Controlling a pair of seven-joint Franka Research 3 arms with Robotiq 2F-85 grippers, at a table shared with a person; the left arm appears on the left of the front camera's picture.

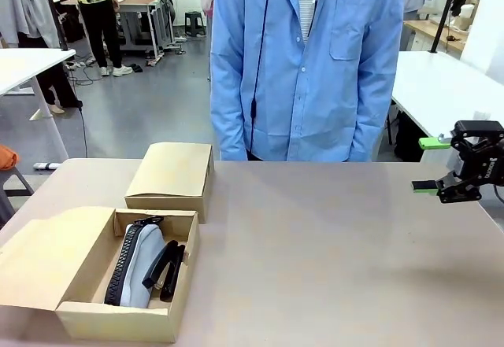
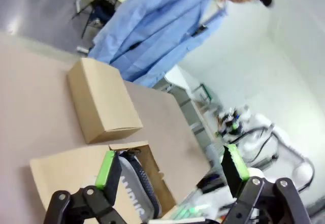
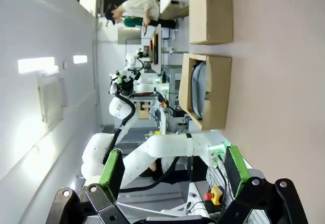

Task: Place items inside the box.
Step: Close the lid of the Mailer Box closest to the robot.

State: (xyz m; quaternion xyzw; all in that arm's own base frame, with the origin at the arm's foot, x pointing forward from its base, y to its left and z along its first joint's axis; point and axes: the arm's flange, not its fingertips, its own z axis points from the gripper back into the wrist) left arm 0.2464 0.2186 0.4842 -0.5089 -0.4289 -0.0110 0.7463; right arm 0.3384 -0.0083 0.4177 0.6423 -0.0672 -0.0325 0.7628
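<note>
Bright, even indoor light; front view sharp, wrist views softer.

You get flat overhead light w/ only faint soft shadows on the tan tabletop (image 1: 331,237), and a darker patch inside the open brown cardboard box (image 1: 94,272). In the left wrist view the person in the light blue coat (image 2: 152,26) is motion-blurred and tilted, bkgd washed out white at right. In the right wrist view the glowing white wall panel (image 3: 38,65) blows out; wide-angle bend shows toward the edges.

a closed cardboard carton (image 1: 172,175) is seen on the tan table (image 1: 331,245). a person in a blue coat (image 1: 307,64) is stood at the far edge. white tables (image 1: 445,87) are seen behind.
</note>
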